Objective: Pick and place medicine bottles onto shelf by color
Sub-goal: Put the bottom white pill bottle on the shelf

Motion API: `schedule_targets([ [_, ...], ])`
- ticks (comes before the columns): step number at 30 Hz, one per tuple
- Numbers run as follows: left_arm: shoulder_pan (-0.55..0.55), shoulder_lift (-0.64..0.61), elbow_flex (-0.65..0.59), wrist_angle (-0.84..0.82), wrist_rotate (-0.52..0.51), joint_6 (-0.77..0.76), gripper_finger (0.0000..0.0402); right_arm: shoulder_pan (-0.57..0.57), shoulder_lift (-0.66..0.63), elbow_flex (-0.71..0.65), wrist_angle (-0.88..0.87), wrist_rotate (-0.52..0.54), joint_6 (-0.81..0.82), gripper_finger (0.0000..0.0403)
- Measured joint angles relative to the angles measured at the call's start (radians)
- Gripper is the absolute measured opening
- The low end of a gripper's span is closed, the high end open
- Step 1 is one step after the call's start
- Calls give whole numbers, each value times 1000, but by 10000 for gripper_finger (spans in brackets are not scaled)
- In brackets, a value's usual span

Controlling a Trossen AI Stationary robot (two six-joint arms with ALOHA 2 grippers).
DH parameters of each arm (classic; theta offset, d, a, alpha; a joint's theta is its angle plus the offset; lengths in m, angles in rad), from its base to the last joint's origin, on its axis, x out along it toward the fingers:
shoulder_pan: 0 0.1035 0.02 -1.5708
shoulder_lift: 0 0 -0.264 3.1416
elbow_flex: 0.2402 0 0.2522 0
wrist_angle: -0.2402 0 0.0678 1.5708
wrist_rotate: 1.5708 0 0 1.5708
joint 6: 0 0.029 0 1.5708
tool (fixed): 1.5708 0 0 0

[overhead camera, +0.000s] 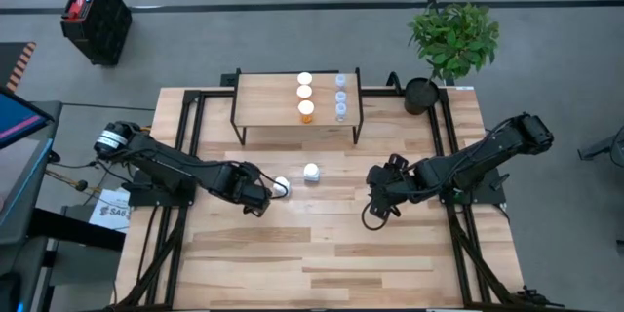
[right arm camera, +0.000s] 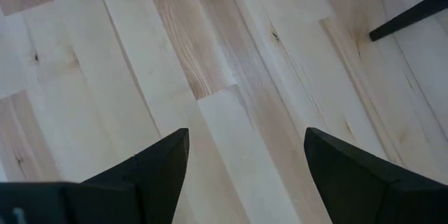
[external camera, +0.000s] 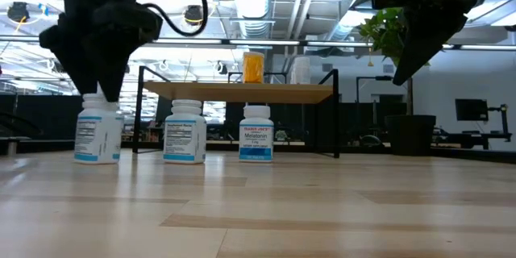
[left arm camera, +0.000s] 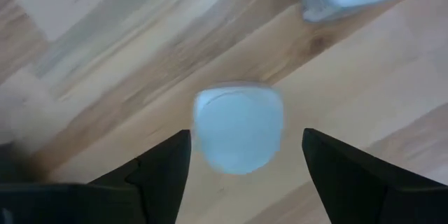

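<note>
The shelf (overhead camera: 268, 97) stands at the table's far middle. It carries three orange medicine bottles (overhead camera: 304, 84) with white caps (overhead camera: 306, 109) and a row of clear ones (overhead camera: 340, 96). Three white bottles stand upright on the table (external camera: 184, 133) (external camera: 256, 133) (external camera: 98, 133). My left gripper (left arm camera: 245, 154) points down, open, over the leftmost bottle. Its fingers stand either side of the white cap (left arm camera: 238, 126) with a gap, and the high view hides this bottle under the gripper (overhead camera: 261, 200). My right gripper (overhead camera: 375, 200) hangs open over bare wood (right arm camera: 245, 154).
A neighbouring white bottle (overhead camera: 281, 185) stands close to my left gripper on its right, and another (overhead camera: 311, 171) stands farther right. A potted plant (overhead camera: 453, 39) sits at the far right corner. A shelf leg (right arm camera: 409, 15) shows ahead of my right gripper.
</note>
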Motion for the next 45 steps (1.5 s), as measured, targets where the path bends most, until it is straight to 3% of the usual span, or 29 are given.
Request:
schedule_targets([
  [13, 0, 37, 0, 36, -7, 124, 251, 0, 1, 0, -13, 0, 1, 306],
  [22, 0, 38, 2, 30, 13, 402, 152, 0, 1, 0, -16, 0, 1, 306],
  [29, 0, 36, 3, -3, 37, 782, 136, 0, 1, 0, -16, 0, 1, 306],
  [35, -4, 37, 2, -15, 44, 1089, 159, 0, 1, 0, -16, 0, 1, 306],
  [45, -6, 38, 1, -15, 28, 1844, 165, 0, 1, 0, -16, 0, 2, 306],
])
